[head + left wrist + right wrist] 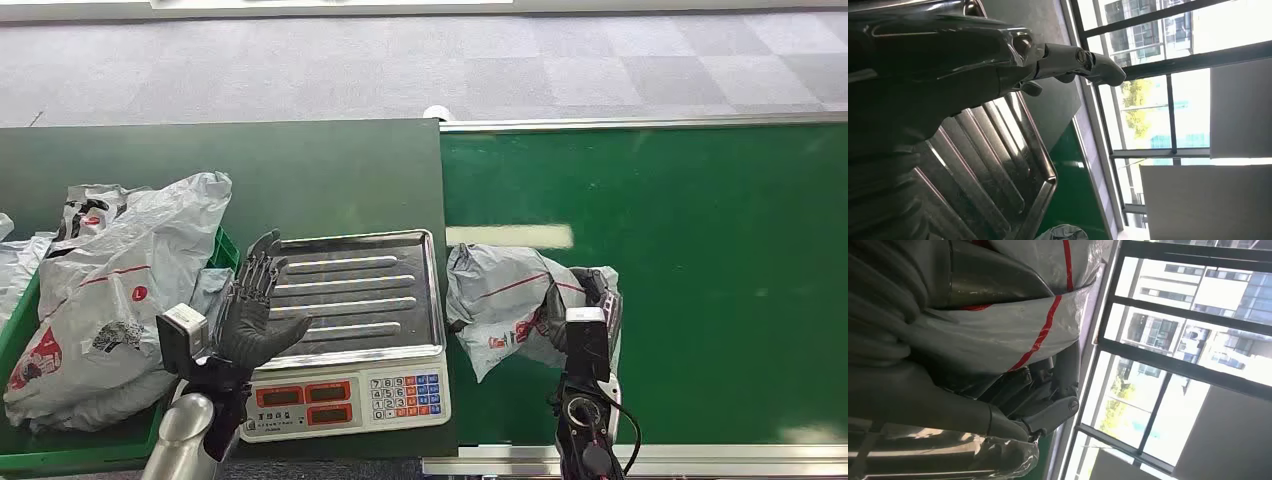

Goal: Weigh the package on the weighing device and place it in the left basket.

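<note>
Surface: dark green table in the left half of the head view, brighter green conveyor belt in the right half, grey carpet floor above them.
Package: grey crinkled plastic mailer with a thin red line, soft and baggy, held up above the belt just right of the scale, at centre right.
Right hand: right hand is on the package's right end; the right wrist view shows fingers closed around the film, probably to carry it to the pan.
Scale: weighing scale at lower centre, with a ribbed shiny steel pan, nothing on it, red displays and a keypad.
Left hand: left hand is raised at the pan's left edge, fingers spread wide, holding nothing, perhaps waiting to receive.
Basket: green basket at lower left, already full of similar grey bags.
</note>
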Controlling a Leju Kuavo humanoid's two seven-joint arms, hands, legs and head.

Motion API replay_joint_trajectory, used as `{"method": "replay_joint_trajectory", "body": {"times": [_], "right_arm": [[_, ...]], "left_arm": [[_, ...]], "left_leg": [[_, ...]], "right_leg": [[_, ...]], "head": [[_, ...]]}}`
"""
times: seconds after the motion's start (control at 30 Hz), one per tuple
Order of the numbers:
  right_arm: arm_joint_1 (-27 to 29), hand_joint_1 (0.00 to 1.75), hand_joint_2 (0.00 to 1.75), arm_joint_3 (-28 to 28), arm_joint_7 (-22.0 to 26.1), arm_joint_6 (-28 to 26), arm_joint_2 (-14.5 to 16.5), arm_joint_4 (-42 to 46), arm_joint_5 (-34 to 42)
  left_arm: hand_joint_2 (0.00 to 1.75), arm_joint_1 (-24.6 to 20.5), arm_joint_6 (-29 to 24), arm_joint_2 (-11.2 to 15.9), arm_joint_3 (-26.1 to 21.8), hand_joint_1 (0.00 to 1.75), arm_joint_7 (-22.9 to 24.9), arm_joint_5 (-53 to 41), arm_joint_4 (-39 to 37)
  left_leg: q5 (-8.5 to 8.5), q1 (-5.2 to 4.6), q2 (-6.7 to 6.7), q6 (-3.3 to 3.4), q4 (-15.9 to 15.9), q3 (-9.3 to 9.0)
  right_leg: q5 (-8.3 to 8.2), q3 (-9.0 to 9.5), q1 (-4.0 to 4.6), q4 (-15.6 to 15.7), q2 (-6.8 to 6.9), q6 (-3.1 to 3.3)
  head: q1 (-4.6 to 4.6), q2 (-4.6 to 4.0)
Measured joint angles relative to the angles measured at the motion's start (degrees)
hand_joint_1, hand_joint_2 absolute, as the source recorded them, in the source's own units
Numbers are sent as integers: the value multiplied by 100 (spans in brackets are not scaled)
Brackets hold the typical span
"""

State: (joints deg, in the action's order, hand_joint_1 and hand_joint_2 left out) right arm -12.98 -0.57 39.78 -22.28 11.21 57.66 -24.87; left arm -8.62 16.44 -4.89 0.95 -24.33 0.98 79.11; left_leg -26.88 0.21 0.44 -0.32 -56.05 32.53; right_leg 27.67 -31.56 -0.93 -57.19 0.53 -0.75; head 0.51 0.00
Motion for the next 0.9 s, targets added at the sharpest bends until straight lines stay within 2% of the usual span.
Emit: {"method": "replay_joint_trajectory", "body": {"times": [0.13, 0.37, 0.57, 0.9], "right_arm": [[104, 175, 175, 93, 8, -67, -2, 317, 148], [308, 175, 175, 565, 20, -502, -74, 1185, 640], [254, 175, 175, 925, 20, -722, -204, 1532, 343], [-150, 175, 175, 1293, 20, -566, -283, 1553, -197]], "left_arm": [[175, -40, 0, 1, 3, 0, 0, 5, -28], [175, -192, -107, -11, 2, 0, -79, -77, -66], [175, -174, -359, -8, 93, 0, -609, -257, 71], [175, -168, -422, 1, 236, 0, -732, -226, 87]], "left_leg": [[0, 0, -4, 0, 0, 1], [0, -1, -1, 0, -1, 1], [0, -1, -1, 0, 0, 1], [2, -1, -2, 1, -1, 3]], "right_leg": [[0, 0, -1, 0, 1, 0], [0, 0, -1, 0, 0, 0], [0, 1, -1, 0, 0, 0], [0, 2, -1, -1, 1, 0]], "head": [[0, 0], [1, 0], [1, 0], [1, 0]]}}
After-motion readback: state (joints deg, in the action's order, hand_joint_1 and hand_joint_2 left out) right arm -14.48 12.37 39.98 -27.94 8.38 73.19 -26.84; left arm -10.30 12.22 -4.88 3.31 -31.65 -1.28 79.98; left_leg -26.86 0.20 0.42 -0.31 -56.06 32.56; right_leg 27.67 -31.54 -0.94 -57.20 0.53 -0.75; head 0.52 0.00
